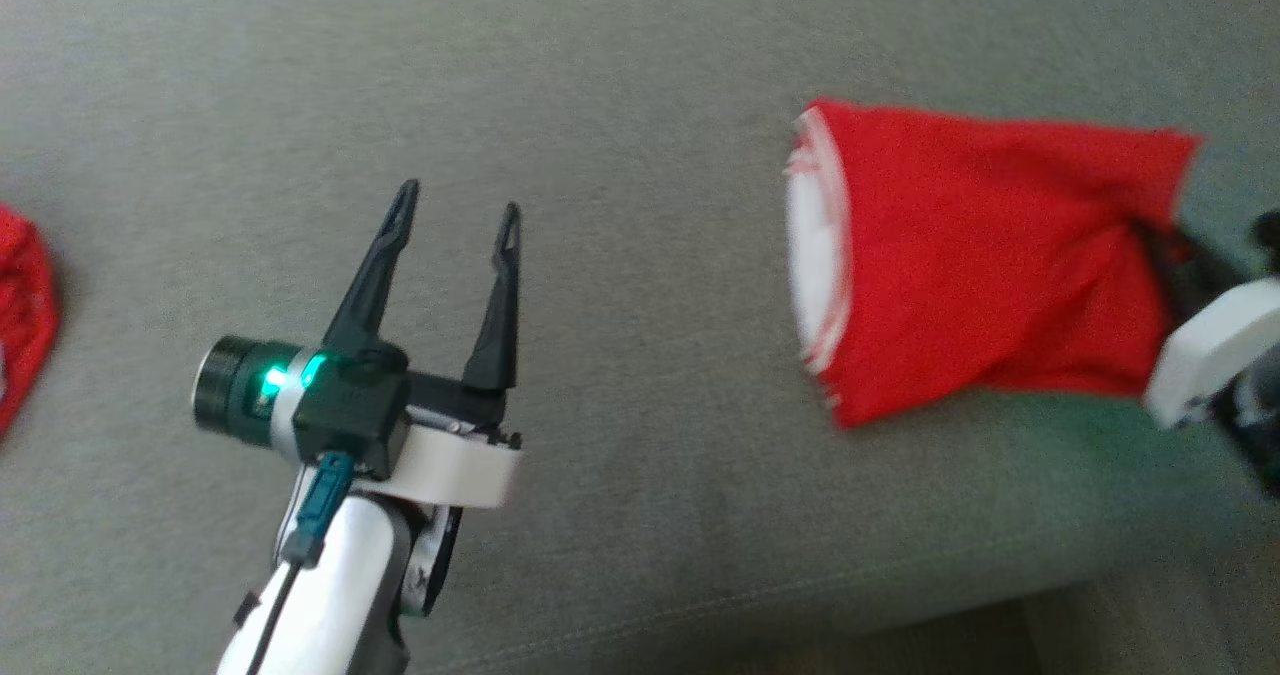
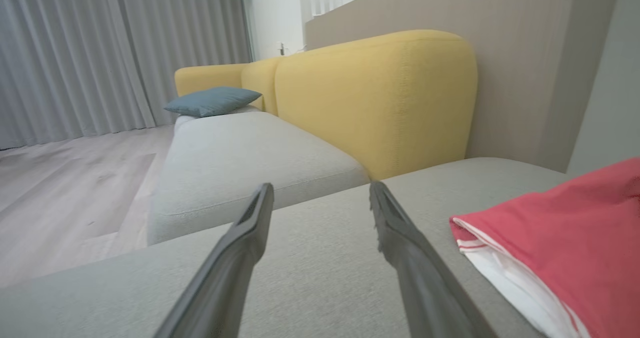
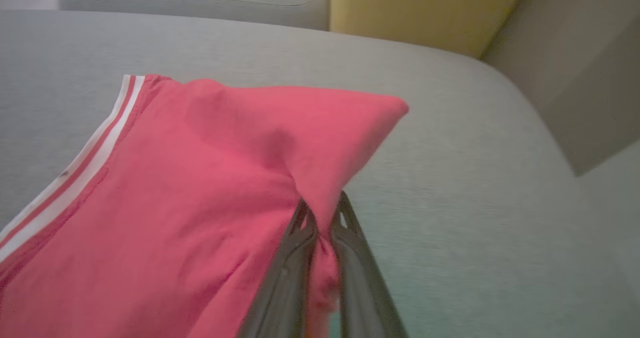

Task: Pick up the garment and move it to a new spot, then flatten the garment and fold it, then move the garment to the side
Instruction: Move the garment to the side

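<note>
- Right fingers (image 3: 285, 278) are pinched narrow on a fold at the edge of the garment (image 3: 200, 188); red cloth is bunched between the two dark blades.
- The right arm enters from the lower right of the head view, its white wrist housing low and the fingers angled up and left into the cloth.
- Left fingers (image 1: 375, 275) stand wide apart and hold nothing. They hover over bare seat, well apart from the garment, pointing up the head view.
- The left wrist carries a black block with a green light (image 1: 270, 380) lit, above a white forearm.
- The garment lies on the grey sofa seat (image 1: 640, 75), at the right of the head view. It tents up to a peak by the grip, and the rest lies slack.
- Garment material: soft, matte red cloth, lightly creased. One end has a white band with thin red stripes.
- Sofa seat: fine-grained grey woven fabric with a rounded front edge and a stitched seam.
- Backrest (image 2: 380, 97): mustard-yellow upholstery in a rounded block shape, behind the seat.
- A blue-grey pillow (image 2: 212, 101) rests on the farther seat; pale curtains (image 2: 75, 52) and a light wood floor (image 2: 65, 178) lie beyond.
- A second red cloth (image 1: 20, 305) lies at the left edge of the head view, cut off by the frame.
</note>
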### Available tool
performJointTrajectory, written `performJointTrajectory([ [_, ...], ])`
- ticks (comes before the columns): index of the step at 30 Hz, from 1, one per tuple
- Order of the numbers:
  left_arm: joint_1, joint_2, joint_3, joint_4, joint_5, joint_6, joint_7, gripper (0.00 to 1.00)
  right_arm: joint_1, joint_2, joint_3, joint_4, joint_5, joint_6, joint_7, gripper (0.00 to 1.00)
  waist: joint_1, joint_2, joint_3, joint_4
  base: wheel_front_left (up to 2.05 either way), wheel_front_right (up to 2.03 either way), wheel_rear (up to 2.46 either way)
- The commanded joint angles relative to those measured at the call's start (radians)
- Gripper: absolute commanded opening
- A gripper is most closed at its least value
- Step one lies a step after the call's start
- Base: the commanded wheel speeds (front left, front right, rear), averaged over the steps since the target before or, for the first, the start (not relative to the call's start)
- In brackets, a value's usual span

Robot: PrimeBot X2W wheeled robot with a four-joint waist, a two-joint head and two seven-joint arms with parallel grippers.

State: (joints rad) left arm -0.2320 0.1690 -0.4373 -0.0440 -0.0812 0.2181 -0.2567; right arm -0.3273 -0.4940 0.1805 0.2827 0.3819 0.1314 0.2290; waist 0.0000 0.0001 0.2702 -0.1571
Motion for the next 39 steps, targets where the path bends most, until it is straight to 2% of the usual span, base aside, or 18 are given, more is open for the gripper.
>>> performJointTrajectory([
  [1,-0.048,0.003,0.026,-0.033,0.011,-0.01,-0.005,1.0,-0.037,-0.056,-0.019,-0.019,-0.01,-0.001,-0.009,0.0,0.0,-0.0001,0.045,-0.043,0.0,0.0,0.0],
  [7,-0.097,-0.002,-0.001,-0.027,0.031,-0.034,-0.005,1.0,-0.107,-0.129,-0.109,0.009,-0.061,-0.001,-0.004,0.0,0.0,-0.0001,0.107,-0.059,0.0,0.0,0.0],
  [12,-0.146,-0.008,-0.023,-0.025,0.048,-0.05,-0.005,1.0,-0.17,-0.159,-0.172,0.035,-0.133,-0.001,0.017,0.0,0.0,-0.0001,0.17,-0.052,0.0,0.0,0.0],
  [18,-0.213,-0.018,-0.049,-0.026,0.068,-0.071,-0.005,1.0,-0.249,-0.171,-0.231,0.119,-0.222,-0.001,0.008,0.0,0.0,-0.0001,0.246,-0.018,0.0,0.0,0.0],
  [27,-0.277,-0.036,-0.074,-0.029,0.077,-0.084,-0.005,1.0,-0.325,-0.157,-0.318,0.261,-0.314,-0.001,-0.082,0.0,0.0,-0.0001,0.319,0.027,0.0,0.0,0.0],
  [28,-0.281,-0.038,-0.075,-0.029,0.077,-0.084,-0.005,1.0,-0.331,-0.151,-0.33,0.275,-0.323,-0.001,-0.104,0.1,0.0,-0.0001,0.323,0.031,0.0,0.0,0.0],
  [29,-0.283,-0.039,-0.076,-0.029,0.076,-0.083,-0.005,1.0,-0.335,-0.144,-0.341,0.288,-0.333,-0.001,-0.123,0.07,0.0,-0.0001,0.327,0.034,0.0,0.0,0.0],
  [30,-0.284,-0.04,-0.075,-0.029,0.075,-0.082,-0.005,1.0,-0.337,-0.136,-0.351,0.301,-0.343,-0.001,-0.139,0.25,0.0,-0.0001,0.329,0.036,0.0,0.0,0.0],
  [31,-0.284,-0.04,-0.074,-0.028,0.074,-0.08,-0.005,1.0,-0.34,-0.127,-0.363,0.311,-0.355,-0.001,-0.153,0.65,0.0,-0.0001,0.33,0.038,0.0,0.0,0.0],
  [32,-0.283,-0.039,-0.072,-0.028,0.072,-0.078,-0.005,1.0,-0.341,-0.116,-0.376,0.316,-0.37,-0.001,-0.168,1.0,0.0,-0.0001,0.329,0.038,0.0,0.0,0.0],
  [35,-0.274,-0.036,-0.065,-0.024,0.066,-0.071,-0.005,1.0,-0.332,-0.075,-0.424,0.329,-0.402,-0.001,-0.205,1.0,0.0,-0.0001,0.314,0.039,0.0,0.0,0.0],
  [39,-0.246,-0.028,-0.05,-0.017,0.056,-0.059,-0.005,1.0,-0.28,0.01,-0.477,0.277,-0.419,-0.001,-0.289,1.0,0.0,-0.0001,0.27,0.036,0.0,0.0,0.0],
])
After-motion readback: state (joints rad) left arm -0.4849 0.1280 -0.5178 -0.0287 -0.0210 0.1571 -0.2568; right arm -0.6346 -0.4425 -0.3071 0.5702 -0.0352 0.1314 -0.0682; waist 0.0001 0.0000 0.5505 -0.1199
